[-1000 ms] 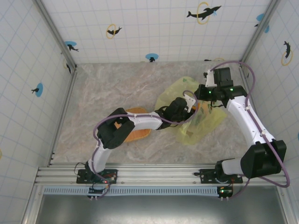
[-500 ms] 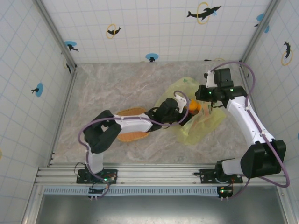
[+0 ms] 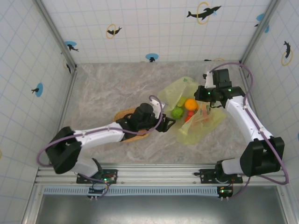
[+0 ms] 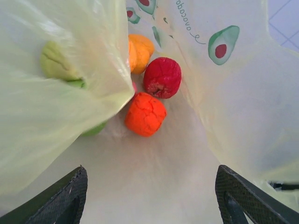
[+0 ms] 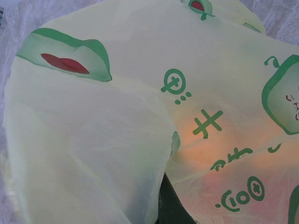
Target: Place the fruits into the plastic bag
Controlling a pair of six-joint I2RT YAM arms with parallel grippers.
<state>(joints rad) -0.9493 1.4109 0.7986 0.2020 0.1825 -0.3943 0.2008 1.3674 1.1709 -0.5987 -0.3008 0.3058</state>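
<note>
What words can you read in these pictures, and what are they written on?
"avocado": small green letters, upside down, the a's looking like o's, beside an avocado picture on the plastic bag.
Green marks on the same bag, right wrist view: large, but skewed and broken by folds, so they cannot be read as a word.
Dolphin stickers on the walls: pictures only, no words.
</note>
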